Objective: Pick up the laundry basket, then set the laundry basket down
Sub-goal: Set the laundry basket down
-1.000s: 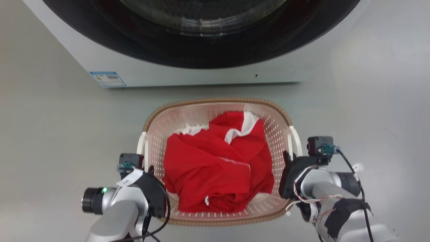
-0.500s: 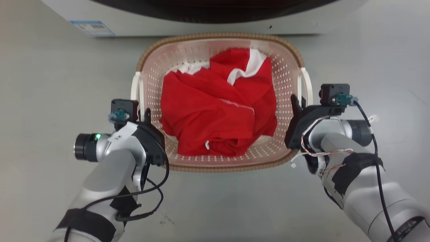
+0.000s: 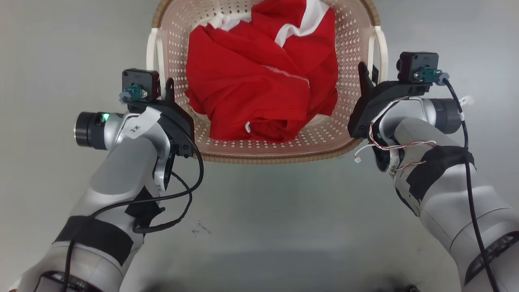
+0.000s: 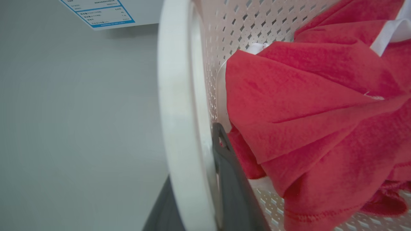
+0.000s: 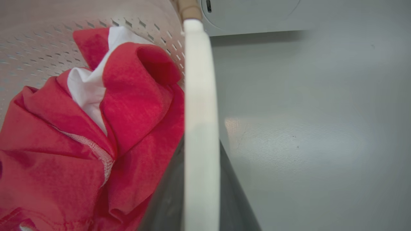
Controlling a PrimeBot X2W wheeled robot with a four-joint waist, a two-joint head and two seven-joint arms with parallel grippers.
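Note:
The laundry basket (image 3: 279, 156), cream with perforated walls and a brown woven rim, sits at the top middle of the head view with a red and white garment (image 3: 259, 77) inside. My left gripper (image 3: 165, 86) is shut on its left white handle (image 3: 152, 48). My right gripper (image 3: 369, 72) is shut on the right white handle (image 3: 381, 44). In the left wrist view the handle (image 4: 179, 96) runs between my dark fingers (image 4: 229, 179). The right wrist view shows the other handle (image 5: 200, 96) likewise clamped between fingers (image 5: 167, 192).
Grey floor (image 3: 259, 227) spreads all around and below the basket. The washer's white lower front with a blue label (image 4: 99, 14) stands just beyond the basket, and its base (image 5: 250, 12) also appears in the right wrist view.
The head camera has tilted, so the washer has slid out at the top. The basket looks larger and closer, with both grippers still clamped on its handles.

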